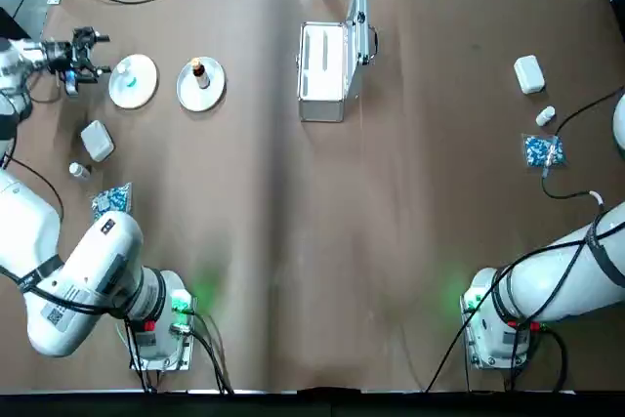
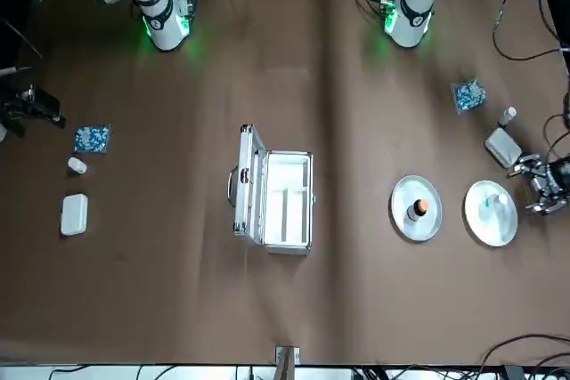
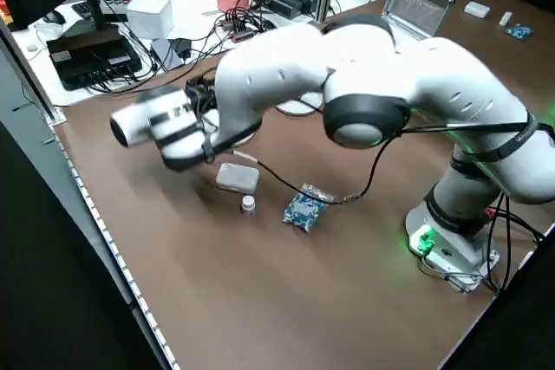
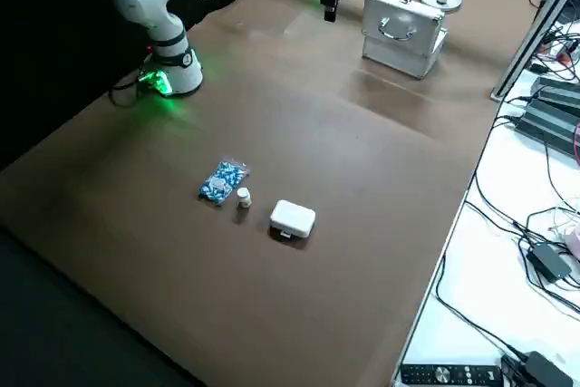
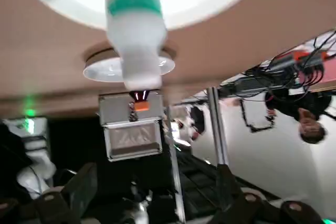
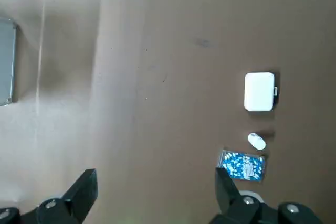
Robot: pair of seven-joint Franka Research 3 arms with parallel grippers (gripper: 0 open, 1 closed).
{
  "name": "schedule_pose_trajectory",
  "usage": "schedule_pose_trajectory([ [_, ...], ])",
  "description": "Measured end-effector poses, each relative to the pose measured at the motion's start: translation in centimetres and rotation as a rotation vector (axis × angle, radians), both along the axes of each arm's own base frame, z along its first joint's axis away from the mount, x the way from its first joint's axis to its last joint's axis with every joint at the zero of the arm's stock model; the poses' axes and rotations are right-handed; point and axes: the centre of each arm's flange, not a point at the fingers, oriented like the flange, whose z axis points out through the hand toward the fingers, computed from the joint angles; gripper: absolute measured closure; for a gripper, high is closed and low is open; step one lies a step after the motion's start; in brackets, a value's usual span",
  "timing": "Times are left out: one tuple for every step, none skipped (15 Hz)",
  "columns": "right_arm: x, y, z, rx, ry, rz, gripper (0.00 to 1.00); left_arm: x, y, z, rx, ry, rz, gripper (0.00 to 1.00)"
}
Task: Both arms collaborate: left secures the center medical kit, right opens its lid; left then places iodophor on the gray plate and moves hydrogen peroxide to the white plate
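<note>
Open medical kit [image 1: 323, 73], both bottles on their plates.
Hydrogen peroxide [image 1: 125, 75] stands on white plate [image 1: 144, 90] just before the wide-open left tool [image 1: 86, 54]; iodophor [image 1: 199, 72] on gray plate [image 1: 213, 91] beyond; right tool [image 6: 152, 192] wide.

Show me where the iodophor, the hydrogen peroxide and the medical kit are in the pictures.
iodophor [image 1: 199, 72]: top view, on the brown bottle's body, standing on the gray plate.
hydrogen peroxide [image 1: 128, 76]: top view, on the pale bottle's body, standing on the white plate.
medical kit [image 1: 322, 73]: top view, on the open case's white inside.

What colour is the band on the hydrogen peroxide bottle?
Teal-green, on the hydrogen peroxide bottle; clearest in the left wrist view.
</note>
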Motion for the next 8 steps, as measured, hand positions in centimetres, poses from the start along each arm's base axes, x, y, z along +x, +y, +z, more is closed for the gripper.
schedule_pose_trajectory([
  [0.0,0.0,0.0,0.000,0.000,0.000,0.01,0.7,-0.8,2.2,0.049,-0.008,-0.034,0.00],
  [0.0,0.0,0.0,0.000,0.000,0.000,0.01,1.6,-2.0,4.4,0.107,-0.014,-0.080,0.00],
  [0.0,0.0,0.0,0.000,0.000,0.000,0.01,2.6,-3.8,6.3,0.169,-0.017,-0.137,0.00],
  [0.0,0.0,0.0,0.000,-0.001,0.000,0.01,3.7,-6.1,8.1,0.233,-0.020,-0.201,0.00],
  [0.0,-0.1,0.0,0.000,-0.001,-0.001,0.01,4.8,-8.7,9.6,0.293,-0.024,-0.266,0.00],
  [0.0,-0.1,0.0,0.000,-0.001,-0.002,0.01,5.9,-11.6,10.9,0.356,-0.028,-0.332,0.00],
  [0.0,-0.1,0.0,0.000,0.000,-0.001,0.01,6.9,-14.4,11.8,0.422,-0.031,-0.400,0.00],
  [0.0,0.0,0.0,0.000,0.000,0.000,0.01,7.7,-17.3,12.6,0.479,-0.035,-0.463,0.00],
])
